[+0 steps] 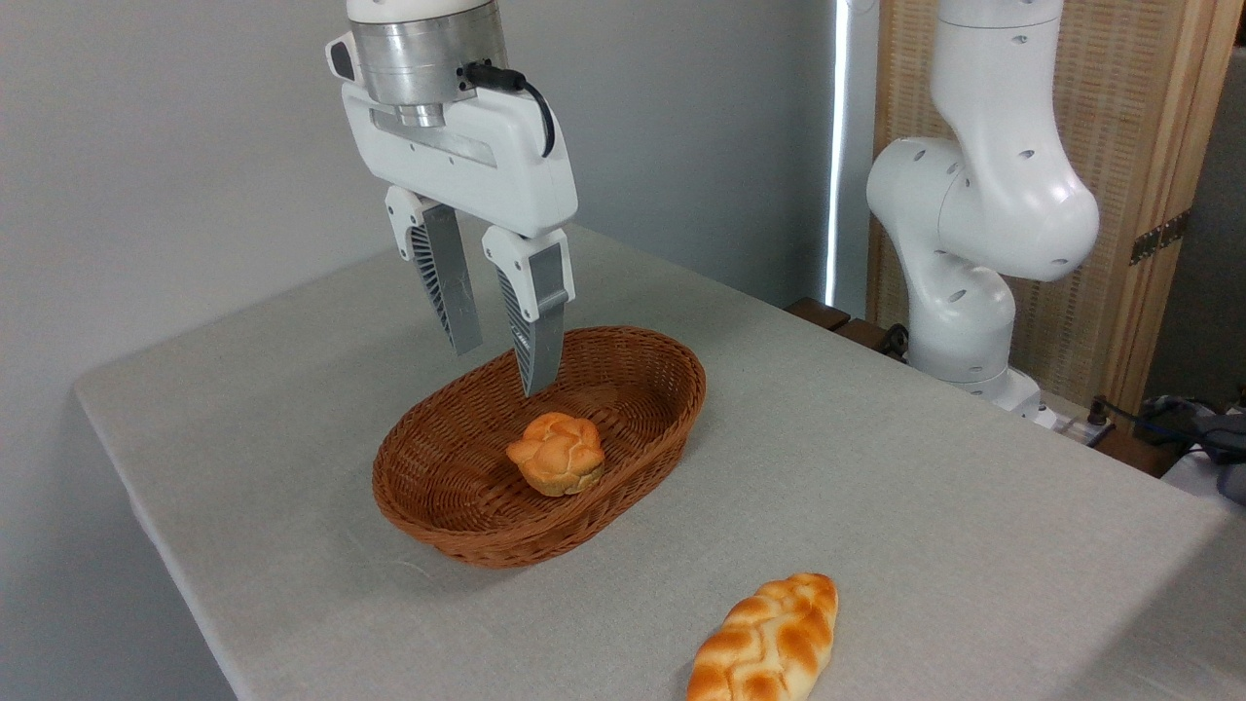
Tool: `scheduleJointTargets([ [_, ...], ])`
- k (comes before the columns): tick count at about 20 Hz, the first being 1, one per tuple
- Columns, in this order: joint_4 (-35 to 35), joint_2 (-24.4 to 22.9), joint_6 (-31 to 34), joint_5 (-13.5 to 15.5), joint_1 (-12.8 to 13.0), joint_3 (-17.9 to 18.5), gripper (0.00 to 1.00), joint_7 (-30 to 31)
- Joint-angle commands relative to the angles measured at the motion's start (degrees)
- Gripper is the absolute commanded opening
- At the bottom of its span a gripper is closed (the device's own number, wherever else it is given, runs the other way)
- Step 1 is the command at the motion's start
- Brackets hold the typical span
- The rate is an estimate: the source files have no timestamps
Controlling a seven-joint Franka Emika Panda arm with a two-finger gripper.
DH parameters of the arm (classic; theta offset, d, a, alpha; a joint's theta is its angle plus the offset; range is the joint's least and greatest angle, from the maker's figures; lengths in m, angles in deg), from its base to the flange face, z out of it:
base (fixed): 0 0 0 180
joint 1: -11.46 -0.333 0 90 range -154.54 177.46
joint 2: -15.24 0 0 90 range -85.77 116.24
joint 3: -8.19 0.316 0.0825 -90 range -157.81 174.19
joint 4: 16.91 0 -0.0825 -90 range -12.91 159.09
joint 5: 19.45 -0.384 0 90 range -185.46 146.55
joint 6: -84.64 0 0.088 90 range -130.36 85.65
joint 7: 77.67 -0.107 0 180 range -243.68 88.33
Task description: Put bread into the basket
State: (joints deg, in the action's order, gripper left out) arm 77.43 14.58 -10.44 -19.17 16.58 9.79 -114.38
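We see the bread [769, 643] lying flat on the grey table [925, 487] near the front edge, well apart from the basket [672, 409] and to its lower right; its lowest end is cut off by the picture's bottom edge. It is a long braided loaf, glossy, golden-orange on the raised plaits with pale cream in the creases between them. We count one such loaf, one small round knotted bun [556, 453] sitting inside the basket, and one oval reddish-brown wicker basket. One gripper [501, 360] hangs above the basket's back-left part, its two ribbed fingers spread with a clear gap between them and nothing held. The white arm [983, 224] rises at the table's right rear, in front of a woven screen [1129, 127].
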Motion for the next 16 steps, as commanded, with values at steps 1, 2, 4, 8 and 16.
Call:
scheduleJointTargets([
  [1, -0.91, -0.39, 1.65, 2.50, 0.16, 0.68, 1.00, -0.30],
  [2, -0.91, -0.40, 1.65, 2.53, 0.15, 0.68, 1.00, -0.29],
  [4, -0.82, -0.40, 1.65, 2.36, 0.24, 0.77, 1.00, -0.64],
  [8, -0.82, -0.40, 1.65, 2.36, 0.15, 0.77, 1.00, -0.56],
  [16, 4.62, -4.52, 0.60, 1.65, 0.07, 3.31, 1.00, -0.56],
])
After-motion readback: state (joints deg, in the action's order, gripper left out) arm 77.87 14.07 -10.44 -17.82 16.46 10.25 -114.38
